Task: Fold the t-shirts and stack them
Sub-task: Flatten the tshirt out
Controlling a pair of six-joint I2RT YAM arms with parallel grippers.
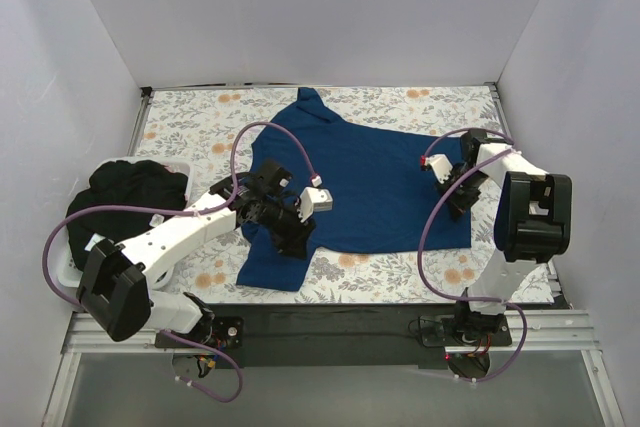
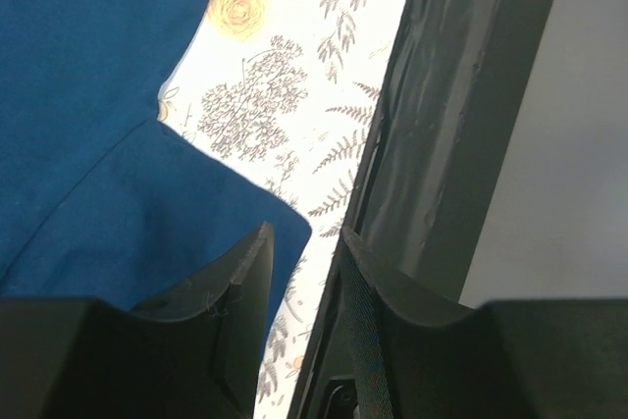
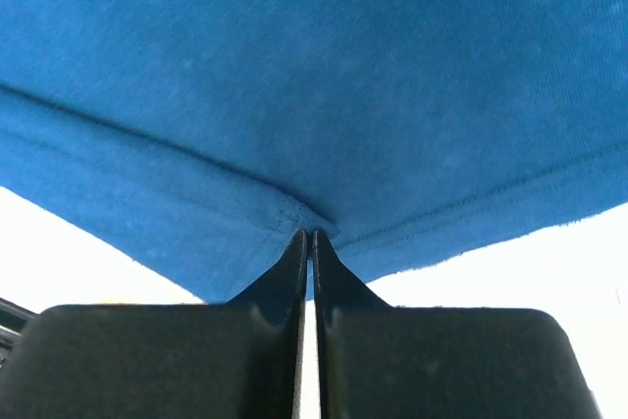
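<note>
Between the jaws of the right gripper point(image 3: 306, 235), the hem of the blue t-shirt point(image 3: 324, 76) is pinched. The fingers stand together on a gathered corner of seam, and the cloth spreads away ahead of and above them. Judgement: this hold secures the shirt's edge so that it can be carried over in a fold.

The jaws of the left gripper point(image 2: 304, 247) stand apart with nothing clamped. The sleeve corner lies just at the tip of the shirt-side finger, resting on the floral cloth point(image 2: 294, 95). The black table-edge strip point(image 2: 442, 144) runs ahead of the other finger. Judgement: this gripper is lined up to take the sleeve but does not yet hold it.

From overhead, the shirt lies spread and unfolded between the two grippers. A black t-shirt point(image 1: 130, 192) sits heaped in a white bin point(image 1: 68, 269), well to the left of the left gripper, unfolded.
</note>
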